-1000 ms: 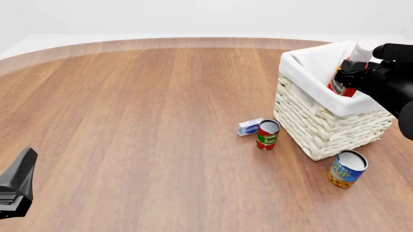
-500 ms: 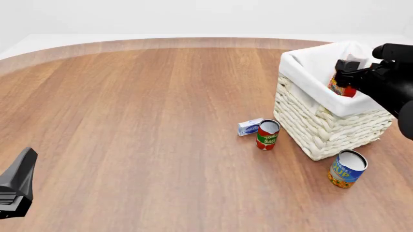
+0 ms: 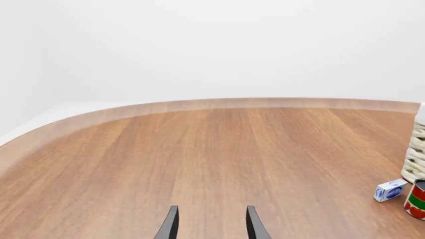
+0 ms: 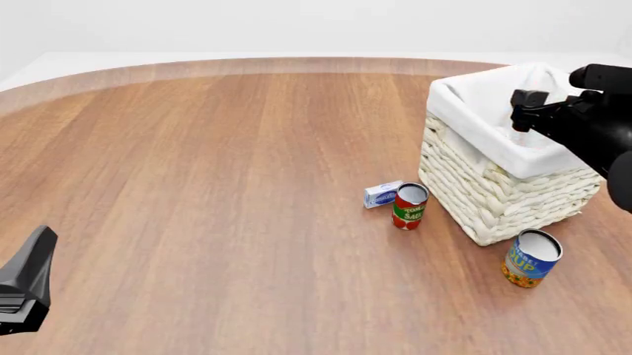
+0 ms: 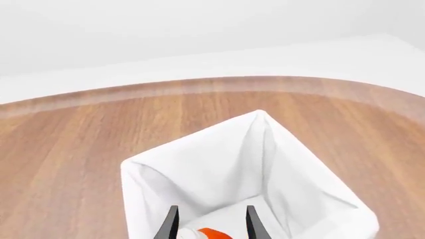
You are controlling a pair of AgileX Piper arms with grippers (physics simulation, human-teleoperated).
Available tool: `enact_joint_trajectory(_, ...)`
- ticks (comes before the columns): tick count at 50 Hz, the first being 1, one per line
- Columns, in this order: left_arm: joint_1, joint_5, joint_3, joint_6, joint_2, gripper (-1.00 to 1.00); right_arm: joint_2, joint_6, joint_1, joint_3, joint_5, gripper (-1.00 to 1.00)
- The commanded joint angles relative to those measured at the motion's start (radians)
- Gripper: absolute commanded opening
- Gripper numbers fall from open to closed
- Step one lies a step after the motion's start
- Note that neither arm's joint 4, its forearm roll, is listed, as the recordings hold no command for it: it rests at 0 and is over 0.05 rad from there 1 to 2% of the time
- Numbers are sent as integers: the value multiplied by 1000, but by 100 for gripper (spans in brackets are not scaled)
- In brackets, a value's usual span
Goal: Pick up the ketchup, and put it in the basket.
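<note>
The cream wicker basket [image 4: 493, 194] with its white cloth lining stands at the right of the table. My right gripper [image 4: 523, 118] hovers over its opening, open, with nothing between the fingers. In the right wrist view, a red-orange bit of the ketchup [image 5: 214, 233] shows low inside the basket [image 5: 136, 174], beneath the right gripper [image 5: 210, 224]. The front view hides the ketchup behind the basket wall. My left gripper [image 4: 25, 285] sits at the near left, far from the basket. The left wrist view shows the left gripper [image 3: 209, 226] open over bare wood.
A red-and-green tomato sauce can [image 4: 409, 206] and a small blue-and-white box [image 4: 381, 194] stand just left of the basket. A blue-and-orange can [image 4: 530, 258] stands at its near corner. The box [image 3: 389, 190] and can [image 3: 417, 199] also show in the left wrist view.
The ketchup went from held above the rim to down inside the basket, out of the front view. The right gripper let it go and stays above. The left arm is unmoved.
</note>
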Motion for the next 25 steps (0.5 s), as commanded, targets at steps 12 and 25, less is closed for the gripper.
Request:
enact_joint_trajectory(12, 0, 0, 0, 0, 0, 100, 3, 7, 5, -2, -1, 100)
enact_joint_trajectory(25, 0, 0, 0, 0, 0, 100, 4, 8, 13, -7, -1, 100)
